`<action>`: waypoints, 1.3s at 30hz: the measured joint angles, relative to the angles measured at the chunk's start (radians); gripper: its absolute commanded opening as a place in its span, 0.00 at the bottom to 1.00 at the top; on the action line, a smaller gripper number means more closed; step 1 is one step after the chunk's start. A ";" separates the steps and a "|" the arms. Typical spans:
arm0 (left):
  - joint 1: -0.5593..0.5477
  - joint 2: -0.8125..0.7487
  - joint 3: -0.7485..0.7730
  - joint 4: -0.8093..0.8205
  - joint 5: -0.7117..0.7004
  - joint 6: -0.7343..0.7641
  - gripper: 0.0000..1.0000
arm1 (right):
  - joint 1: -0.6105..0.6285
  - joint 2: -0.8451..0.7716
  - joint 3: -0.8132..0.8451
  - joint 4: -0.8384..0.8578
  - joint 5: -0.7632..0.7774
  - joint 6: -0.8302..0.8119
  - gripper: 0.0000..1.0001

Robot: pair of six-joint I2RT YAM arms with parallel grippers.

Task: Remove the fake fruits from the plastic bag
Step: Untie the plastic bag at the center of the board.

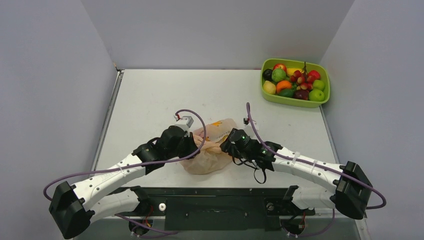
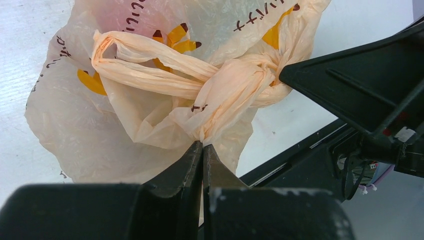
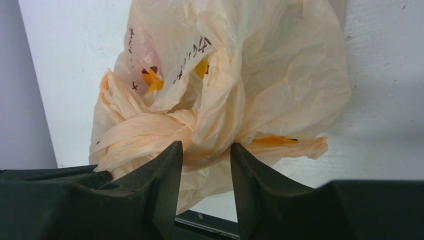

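The peach-orange plastic bag (image 1: 212, 152) lies near the table's front edge, its handles tied in a knot (image 2: 225, 85). My left gripper (image 1: 194, 145) is at its left side, shut on a fold of the bag (image 2: 202, 144) just below the knot. My right gripper (image 1: 229, 146) is at its right side. Its jaws stand apart on either side of twisted plastic by the knot (image 3: 206, 150). One right finger (image 2: 345, 85) touches the knot in the left wrist view. No fruit shows clearly inside the bag; a faint pink tint (image 2: 122, 20) shows through it.
A lime-green tray (image 1: 290, 102) at the back right holds several fake fruits (image 1: 284, 85), including a grape bunch (image 1: 301, 78). The black mounting rail (image 1: 220, 200) runs along the front edge just below the bag. Grey walls stand on both sides.
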 measured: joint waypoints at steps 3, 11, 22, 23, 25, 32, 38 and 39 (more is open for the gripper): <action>0.000 -0.003 0.000 0.000 0.000 -0.002 0.00 | 0.006 0.008 0.002 -0.015 0.025 0.003 0.16; 0.000 -0.075 0.000 -0.043 -0.051 -0.009 0.00 | -0.076 -0.035 0.006 -0.020 0.010 -0.052 0.00; 0.001 -0.250 -0.040 -0.119 -0.150 -0.018 0.00 | -0.449 -0.289 -0.072 -0.003 -0.232 -0.215 0.00; 0.001 -0.251 -0.040 -0.129 -0.154 -0.018 0.00 | -0.474 -0.303 -0.084 -0.003 -0.256 -0.230 0.00; 0.001 -0.254 -0.040 -0.140 -0.159 -0.017 0.00 | -0.504 -0.320 -0.099 -0.006 -0.298 -0.261 0.00; 0.002 -0.228 0.012 -0.170 -0.140 0.003 0.27 | -0.512 -0.319 -0.101 0.000 -0.404 -0.329 0.00; 0.000 -0.150 0.125 -0.151 -0.017 0.031 0.35 | -0.512 -0.322 -0.104 0.004 -0.420 -0.334 0.00; -0.007 -0.139 0.136 -0.142 0.006 0.037 0.35 | -0.512 -0.322 -0.104 0.004 -0.420 -0.334 0.00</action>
